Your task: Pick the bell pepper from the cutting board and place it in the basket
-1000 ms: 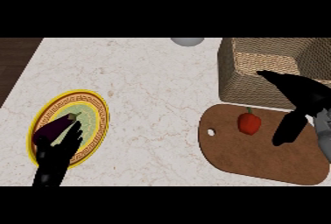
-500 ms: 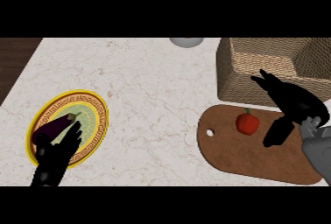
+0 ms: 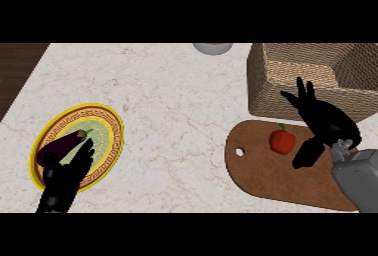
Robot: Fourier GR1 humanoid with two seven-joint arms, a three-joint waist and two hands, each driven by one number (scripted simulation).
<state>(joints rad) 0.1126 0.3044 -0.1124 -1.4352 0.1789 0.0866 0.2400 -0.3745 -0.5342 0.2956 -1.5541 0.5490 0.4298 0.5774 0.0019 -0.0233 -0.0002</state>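
left hand [image 3: 63, 175]: unchanged over the last second, you can ignore it. Open, fingers straight, holding nothing, resting over the lower edge of the plate [image 3: 111, 131].
plate: holds an eggplant [image 3: 60, 145], partly under the left hand's fingers.
bench [image 3: 177, 100]: a grey bowl [image 3: 212, 47] sits at the far edge, contents not visible.
pepper [image 3: 281, 141]: red, on the cutting board [image 3: 258, 170], not lifted yet, same spot as before.
right hand [image 3: 325, 122]: has slid left and closed in on the pepper. Spread open, thumb low just right of it, fingers above it; no contact that you can confirm.
basket [image 3: 295, 70]: behind the board, nothing visible inside.
next: you likely need to close round the pepper.
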